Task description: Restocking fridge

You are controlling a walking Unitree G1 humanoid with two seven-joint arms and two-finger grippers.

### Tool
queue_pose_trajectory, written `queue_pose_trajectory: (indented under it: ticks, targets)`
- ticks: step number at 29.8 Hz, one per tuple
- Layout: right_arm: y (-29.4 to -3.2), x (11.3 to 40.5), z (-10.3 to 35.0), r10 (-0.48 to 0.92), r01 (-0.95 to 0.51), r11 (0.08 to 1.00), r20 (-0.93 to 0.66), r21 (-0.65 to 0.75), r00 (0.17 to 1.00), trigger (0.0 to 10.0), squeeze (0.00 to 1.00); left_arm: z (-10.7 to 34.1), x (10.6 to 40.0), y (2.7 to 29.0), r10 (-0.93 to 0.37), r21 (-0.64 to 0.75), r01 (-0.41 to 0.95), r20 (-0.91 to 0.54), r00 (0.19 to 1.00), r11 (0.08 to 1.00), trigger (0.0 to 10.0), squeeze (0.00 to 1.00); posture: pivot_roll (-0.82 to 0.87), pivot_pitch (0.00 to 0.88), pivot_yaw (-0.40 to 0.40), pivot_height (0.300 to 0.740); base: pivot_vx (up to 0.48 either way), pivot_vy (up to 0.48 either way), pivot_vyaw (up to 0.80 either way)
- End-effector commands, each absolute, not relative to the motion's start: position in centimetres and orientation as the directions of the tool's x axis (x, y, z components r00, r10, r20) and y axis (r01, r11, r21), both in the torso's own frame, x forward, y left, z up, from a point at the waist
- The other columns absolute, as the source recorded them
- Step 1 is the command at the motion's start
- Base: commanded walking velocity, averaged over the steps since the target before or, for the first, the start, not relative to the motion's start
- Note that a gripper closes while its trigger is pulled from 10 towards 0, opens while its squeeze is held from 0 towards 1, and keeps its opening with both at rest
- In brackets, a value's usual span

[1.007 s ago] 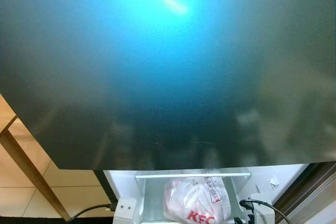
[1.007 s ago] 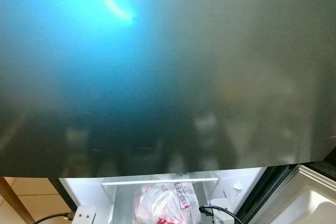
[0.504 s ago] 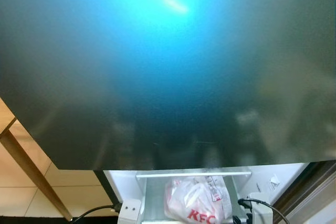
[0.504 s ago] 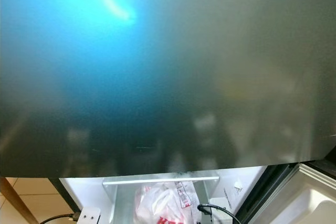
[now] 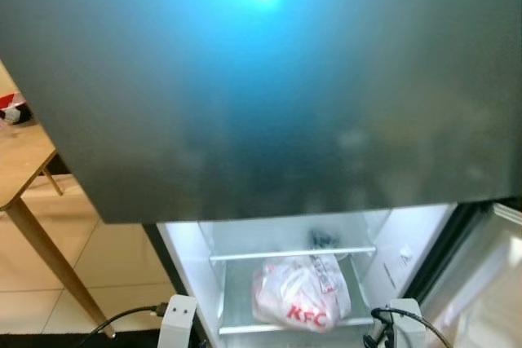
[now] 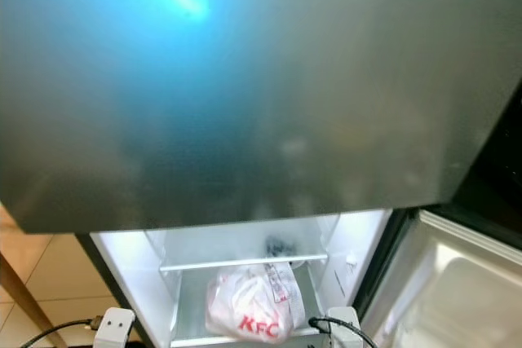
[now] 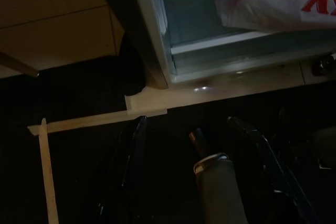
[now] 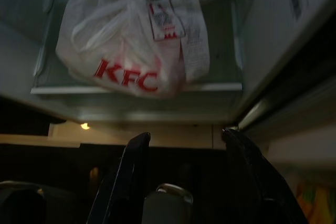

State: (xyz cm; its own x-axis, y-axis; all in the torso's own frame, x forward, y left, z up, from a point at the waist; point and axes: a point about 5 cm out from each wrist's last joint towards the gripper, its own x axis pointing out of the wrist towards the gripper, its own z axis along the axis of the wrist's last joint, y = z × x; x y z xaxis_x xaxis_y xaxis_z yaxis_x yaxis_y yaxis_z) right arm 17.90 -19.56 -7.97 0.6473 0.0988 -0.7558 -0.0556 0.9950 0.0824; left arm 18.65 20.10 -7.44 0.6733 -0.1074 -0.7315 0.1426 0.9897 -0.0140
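The fridge's dark glossy upper door (image 5: 269, 95) stands right in front of me. Below it the lower compartment is lit and open. A white KFC plastic bag (image 5: 302, 301) with a receipt on it lies on a glass shelf (image 5: 285, 254). A small dark item (image 5: 324, 240) sits behind the bag. My right gripper (image 8: 185, 134) is open and empty, low in front of the bag (image 8: 126, 40). My left gripper (image 7: 186, 120) is open and empty too, near the floor by the compartment's left front corner.
The lower fridge door (image 6: 457, 283) hangs open on the right. A wooden table (image 5: 20, 160) stands at the left with a red and white item (image 5: 12, 109) on it. Pale floor tiles (image 5: 122, 266) lie beside the fridge. Strips of tape (image 7: 94, 121) cross the dark floor.
The whole picture has shifted, so the camera moved: more of the lit lower compartment, the open door and the table top now show. The bag lies as before.
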Motion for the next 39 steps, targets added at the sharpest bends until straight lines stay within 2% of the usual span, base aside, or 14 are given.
queue_pose_trajectory:
  ticks: [1, 27, 39]
  targets:
    - [-19.6, 18.1, -7.9, 0.097, -0.047, 0.995, -0.753, 0.088, 0.651, 10.0, 0.00, -7.7, 18.3, 19.6, -0.118, -0.029, 0.143, -0.734, 0.669, 0.989, 10.0, 0.00, -0.06, 0.011, 0.035, 0.740, -0.296, 0.000, 0.00]
    - [-20.0, 18.9, -7.4, 0.107, -0.062, 0.994, -0.738, 0.088, 0.666, 10.0, 0.00, -7.3, 19.0, 18.7, -0.150, -0.054, 0.158, -0.702, 0.696, 0.986, 10.0, 0.00, -0.08, 0.029, 0.026, 0.740, -0.295, 0.000, 0.00]
    - [-20.1, 19.0, -7.3, 0.107, -0.074, 0.994, -0.742, 0.077, 0.661, 10.0, 0.00, -7.0, 19.8, 18.0, -0.168, -0.059, 0.176, -0.688, 0.706, 0.983, 10.0, 0.00, -0.08, 0.030, 0.021, 0.740, 0.000, 0.000, 0.00]
